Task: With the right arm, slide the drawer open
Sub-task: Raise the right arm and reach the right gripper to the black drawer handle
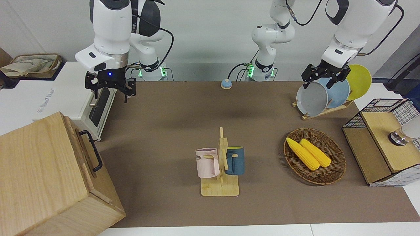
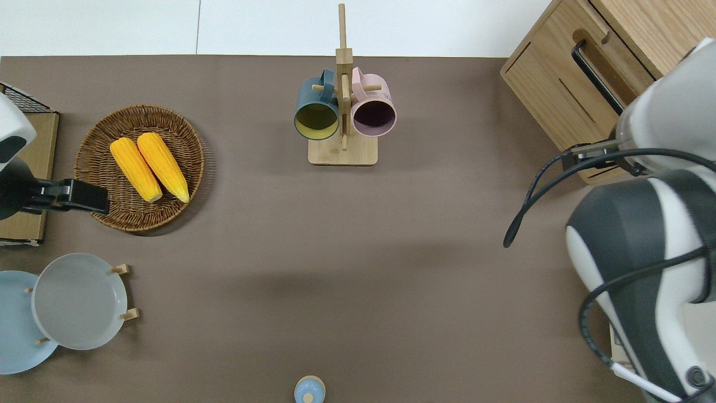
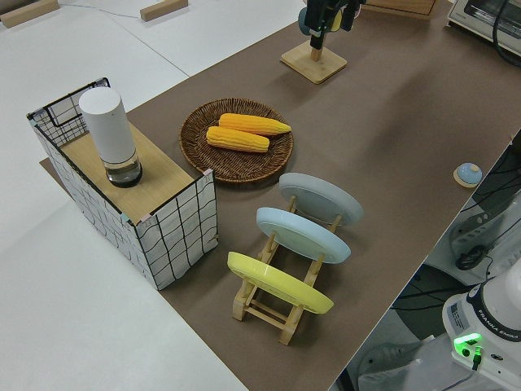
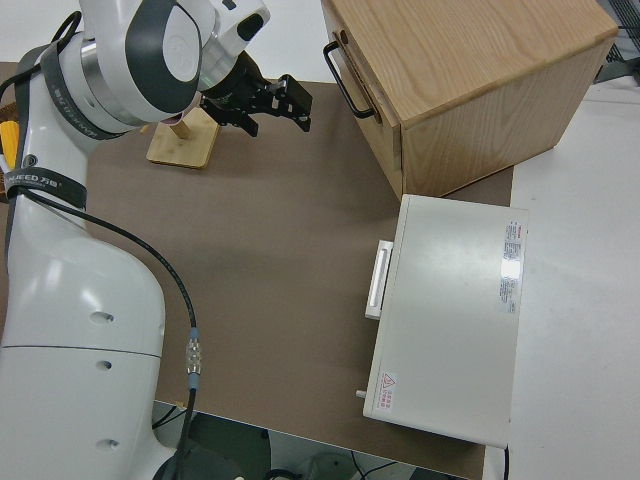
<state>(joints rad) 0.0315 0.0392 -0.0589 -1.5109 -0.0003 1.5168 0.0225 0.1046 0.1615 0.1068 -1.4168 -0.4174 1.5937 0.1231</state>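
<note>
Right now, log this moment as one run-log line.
stage: approach | right gripper: open, in the air, clear of handle | drawer: closed | left arm: parked

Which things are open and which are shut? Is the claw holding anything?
Drawer, shut.
Toaster oven door, shut.
Right claw, open, holding nothing.
Left claw, parked.
Pink mug, hanging on the mug rack.
Blue mug, hanging there too.

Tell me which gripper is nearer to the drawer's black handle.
The right. The right gripper hangs open above the mat by the toaster oven, near the drawer handle. The left arm is parked at the table's opposite end.
</note>
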